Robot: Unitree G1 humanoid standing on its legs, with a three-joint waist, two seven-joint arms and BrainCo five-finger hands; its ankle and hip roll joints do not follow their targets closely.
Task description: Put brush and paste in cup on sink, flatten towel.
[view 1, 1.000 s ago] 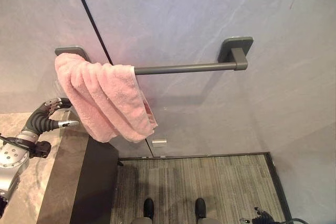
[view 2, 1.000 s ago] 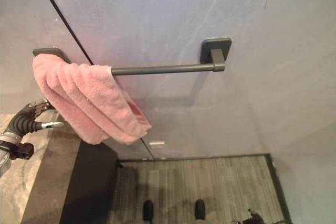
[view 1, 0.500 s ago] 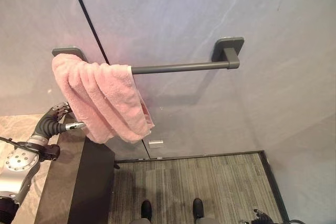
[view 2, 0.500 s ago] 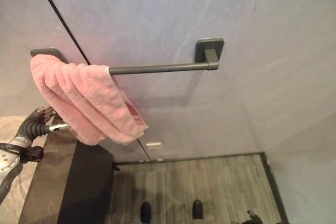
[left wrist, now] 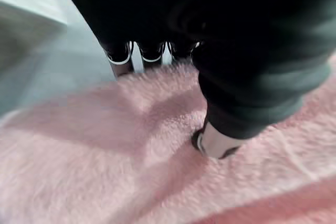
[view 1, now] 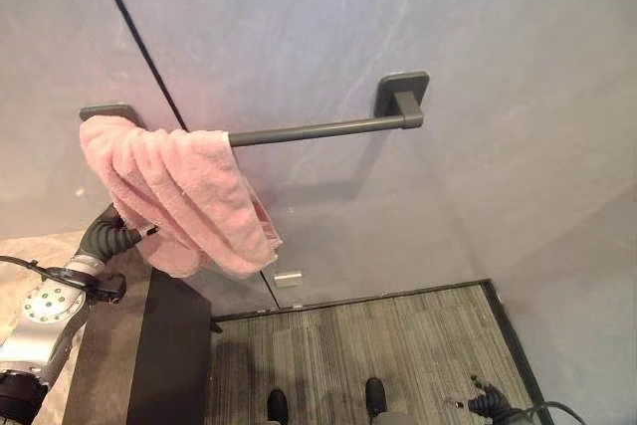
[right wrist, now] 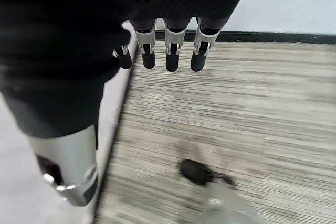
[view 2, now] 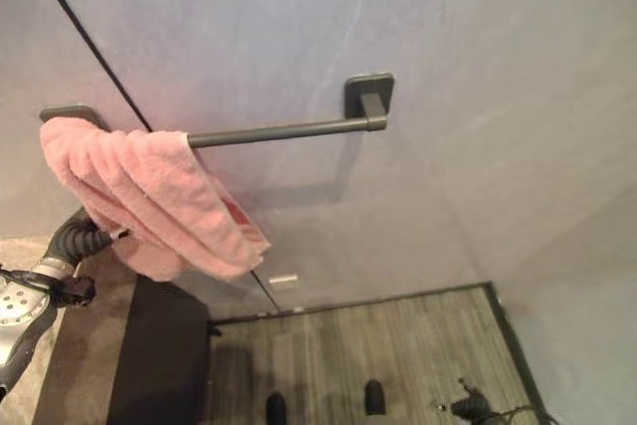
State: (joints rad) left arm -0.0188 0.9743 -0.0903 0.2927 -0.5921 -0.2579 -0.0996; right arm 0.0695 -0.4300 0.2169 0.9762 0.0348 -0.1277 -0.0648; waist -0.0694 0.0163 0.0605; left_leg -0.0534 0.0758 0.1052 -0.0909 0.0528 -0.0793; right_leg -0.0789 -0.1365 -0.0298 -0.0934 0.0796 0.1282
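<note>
A pink towel (view 1: 179, 191) hangs bunched over the left end of a dark towel bar (view 1: 318, 129) on the grey wall. My left hand (view 1: 114, 236) comes up from the lower left and reaches the towel's lower left edge, partly behind it. In the left wrist view its straight fingers (left wrist: 119, 56) and thumb (left wrist: 215, 142) rest on the pink towel (left wrist: 105, 145), set only partly apart, with nothing pinched. My right hand (right wrist: 168, 51) hangs low at the bottom right (view 1: 485, 404) over the floor, fingers relaxed and holding nothing.
A beige stone counter (view 1: 40, 246) with a dark side panel (view 1: 159, 345) stands below the towel at the left. The right part of the bar is bare up to its mount (view 1: 401, 92). Striped grey carpet (view 1: 348, 345) lies below the wall.
The camera has shifted. My left hand has moved in from beside the towel and now touches its lower left part. The right hand still hangs low.
</note>
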